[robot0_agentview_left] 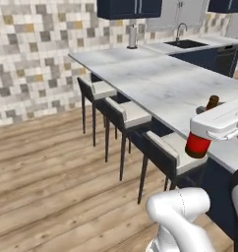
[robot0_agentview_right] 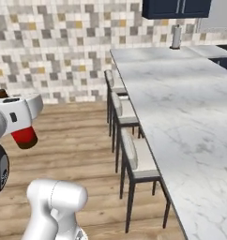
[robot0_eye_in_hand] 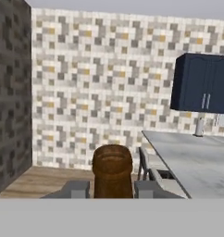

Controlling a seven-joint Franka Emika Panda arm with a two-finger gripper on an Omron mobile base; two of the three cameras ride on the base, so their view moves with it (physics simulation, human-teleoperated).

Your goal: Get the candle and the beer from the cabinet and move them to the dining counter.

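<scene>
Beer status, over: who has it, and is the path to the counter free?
Gripper shut on the beer, carried in the air. Counter just ahead, not yet over it. Stools line its near edge.

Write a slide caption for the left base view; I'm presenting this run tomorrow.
Gripper carries the beer bottle beside the marble dining counter and its stools.

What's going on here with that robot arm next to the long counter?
The white arm's gripper is shut on a brown glass beer bottle with a red label, carrying it beside the long white marble dining counter. The bottle hangs off the counter's edge near the cushioned stools, not yet set down. The navy wall cabinet is shut at the far end.
</scene>
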